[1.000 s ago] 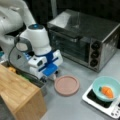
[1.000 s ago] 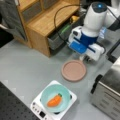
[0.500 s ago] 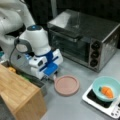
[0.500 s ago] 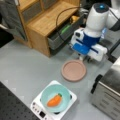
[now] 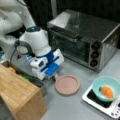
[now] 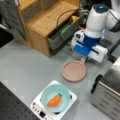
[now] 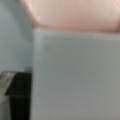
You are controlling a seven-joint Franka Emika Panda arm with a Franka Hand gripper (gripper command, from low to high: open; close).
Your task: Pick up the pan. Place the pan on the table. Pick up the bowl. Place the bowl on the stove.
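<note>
My gripper [image 5: 55, 77] sits low at the pink pan's [image 5: 67, 85] rim on the grey table [image 5: 72, 107]; I cannot tell how my jaws stand. Rightward, the turquoise bowl [image 5: 106, 88] (carrot [image 5: 107, 91] inside) rests on the white stove [image 5: 100, 103]. No readable writing.

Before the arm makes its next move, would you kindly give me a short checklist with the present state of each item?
1. Pan flat on the table: ok, it lies on the grey top in both front views.
2. Bowl on the stove: ok, it sits over the burner.
3. Bowl empty: not ok, an orange carrot-like item lies inside.
4. Gripper at the pan's edge: ok, right beside the rim.
5. Grip on the pan: cannot tell, the fingertips are hidden.
6. Pan apart from the toaster oven: ok.
</note>
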